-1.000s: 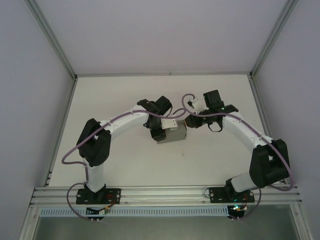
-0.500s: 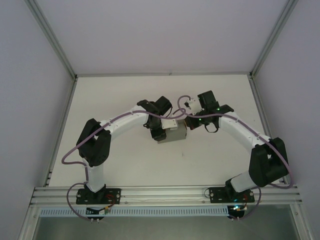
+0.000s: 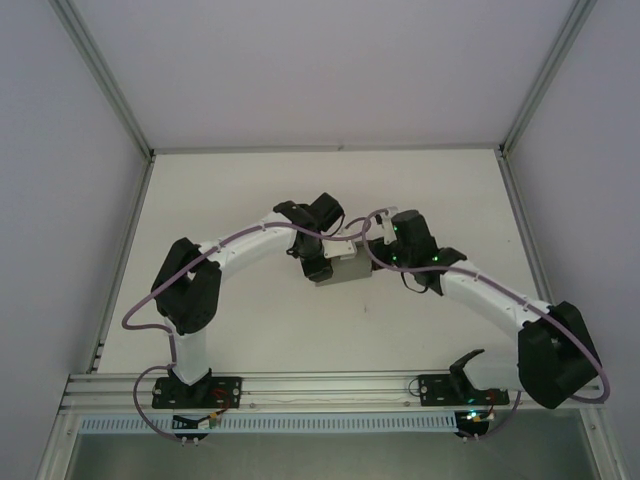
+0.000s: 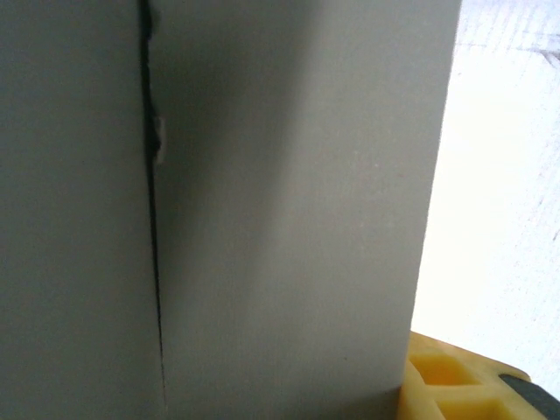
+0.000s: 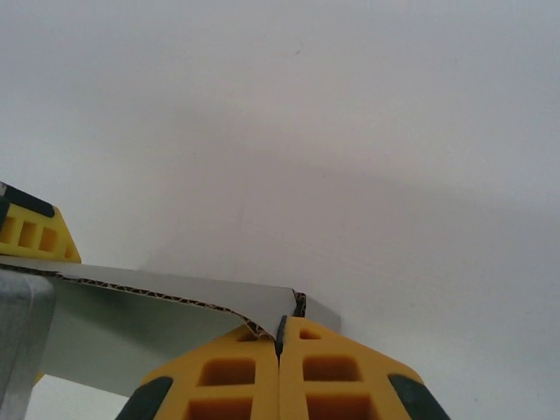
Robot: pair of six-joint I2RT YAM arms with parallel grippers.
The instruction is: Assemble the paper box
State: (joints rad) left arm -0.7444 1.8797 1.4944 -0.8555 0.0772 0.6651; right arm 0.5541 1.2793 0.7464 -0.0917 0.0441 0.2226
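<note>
Box point(image 3: 345, 270) sits near the middle of the worktop point(image 3: 230, 200), a low grey card block between the two grippers.

The left gripper point(image 3: 318, 266) comes down on the box's left side, its arm arching in from the near edge. In the left wrist view, grey card is very close and takes up most of the picture. A dark slit point(image 4: 154, 219) runs top to bottom through the card's left part. One yellow finger point(image 4: 451, 385) shows at the bottom right, touching the card's right edge, with bright worktop beyond. The other finger is hidden behind the card, but this gripper seems to be clamped on the box.

The right gripper point(image 3: 374, 250) is at the box's far right corner, its arm reaching in low from the near edge. In the right wrist view, its two yellow pads point(image 5: 341, 376) are pressed together with no gap. The corrugated edge of a flap point(image 5: 157, 306) runs in from the left to the top of the line where the pads meet, so they look closed on that flap. At the left edge of this view, another yellow finger with a black tip lies just above the flap.
</note>
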